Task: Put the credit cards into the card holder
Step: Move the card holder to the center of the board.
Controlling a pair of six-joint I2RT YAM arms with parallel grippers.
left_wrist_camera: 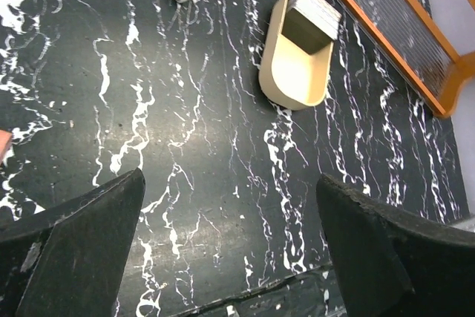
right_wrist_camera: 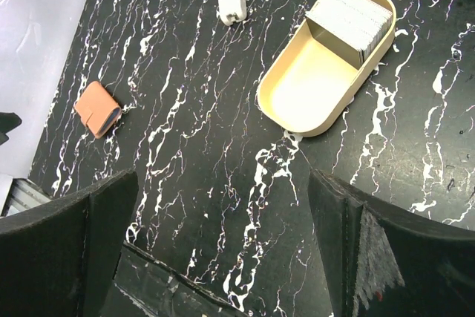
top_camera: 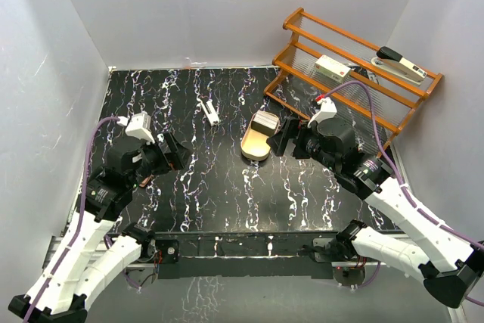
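The credit cards [top_camera: 265,121] are a whitish-grey stack leaning at the far end of a tan oval tray [top_camera: 252,147] mid-table; the stack also shows as cards [left_wrist_camera: 315,11] and cards [right_wrist_camera: 353,18]. The card holder [right_wrist_camera: 97,109], salmon-brown and folded shut, lies flat at the table's left, and only a sliver of the card holder [top_camera: 144,181] peeks out beside the left arm. My left gripper [top_camera: 172,153] [left_wrist_camera: 230,183] hangs open over bare table. My right gripper [top_camera: 283,140] [right_wrist_camera: 223,180] is open too, just right of the tray, and holds nothing.
A small white clip-like object [top_camera: 209,111] lies to the left of the tray. A wooden rack [top_camera: 355,73] at the back right carries a white box [top_camera: 331,66] and a stapler [top_camera: 401,64]. White walls close in the black marbled table [top_camera: 227,194].
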